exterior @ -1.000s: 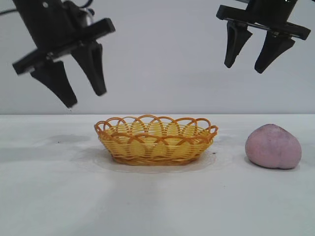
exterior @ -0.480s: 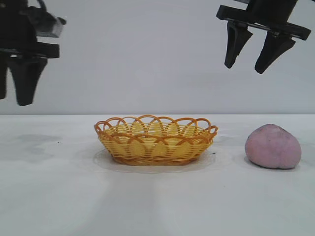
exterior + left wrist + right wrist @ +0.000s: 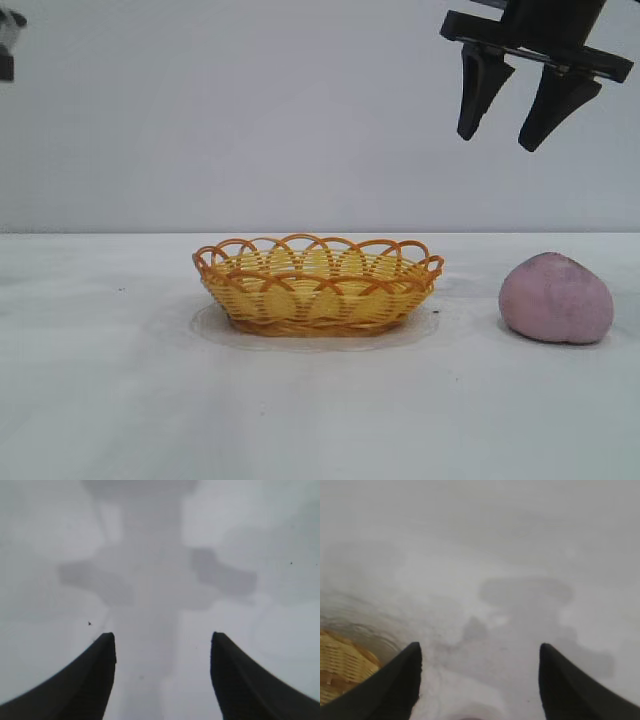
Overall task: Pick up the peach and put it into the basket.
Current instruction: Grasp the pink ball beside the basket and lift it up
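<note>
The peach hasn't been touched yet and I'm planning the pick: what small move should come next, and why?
Probably lower the right tool toward the peach. It hangs open and empty in the air, above the peach and a little toward the basket. The peach sits on the table beside the basket, apart from it. The left tool looks down on bare table, open and empty.

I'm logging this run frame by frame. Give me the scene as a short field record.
peach: on the table, right of the basket, not held
basket: mid-table, nothing seen inside
right tool: open, empty, high above the peach, a little toward the basket
left tool: open, empty, over bare table
task: not begun
</note>
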Robot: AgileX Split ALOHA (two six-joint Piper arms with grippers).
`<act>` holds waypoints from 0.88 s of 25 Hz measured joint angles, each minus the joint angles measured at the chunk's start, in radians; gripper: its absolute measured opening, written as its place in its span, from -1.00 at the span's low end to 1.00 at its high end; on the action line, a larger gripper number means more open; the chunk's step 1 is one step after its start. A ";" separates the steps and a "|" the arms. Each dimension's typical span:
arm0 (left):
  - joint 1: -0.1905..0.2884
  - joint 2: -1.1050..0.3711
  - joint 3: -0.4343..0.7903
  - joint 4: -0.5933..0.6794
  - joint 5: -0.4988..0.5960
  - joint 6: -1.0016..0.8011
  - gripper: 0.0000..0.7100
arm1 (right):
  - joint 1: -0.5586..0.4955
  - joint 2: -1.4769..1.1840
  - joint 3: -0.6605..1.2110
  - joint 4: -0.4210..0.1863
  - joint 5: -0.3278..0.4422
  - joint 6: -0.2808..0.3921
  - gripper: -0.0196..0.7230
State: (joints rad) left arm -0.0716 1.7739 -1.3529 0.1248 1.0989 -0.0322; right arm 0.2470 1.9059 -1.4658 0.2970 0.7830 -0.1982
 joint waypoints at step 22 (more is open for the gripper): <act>0.000 -0.680 0.311 -0.064 0.067 0.027 0.03 | 0.000 0.000 0.000 0.000 0.008 0.000 0.22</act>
State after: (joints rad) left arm -0.0716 1.0939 -1.0419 0.0607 1.1658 -0.0050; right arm 0.2470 1.9059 -1.4658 0.2970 0.7905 -0.1982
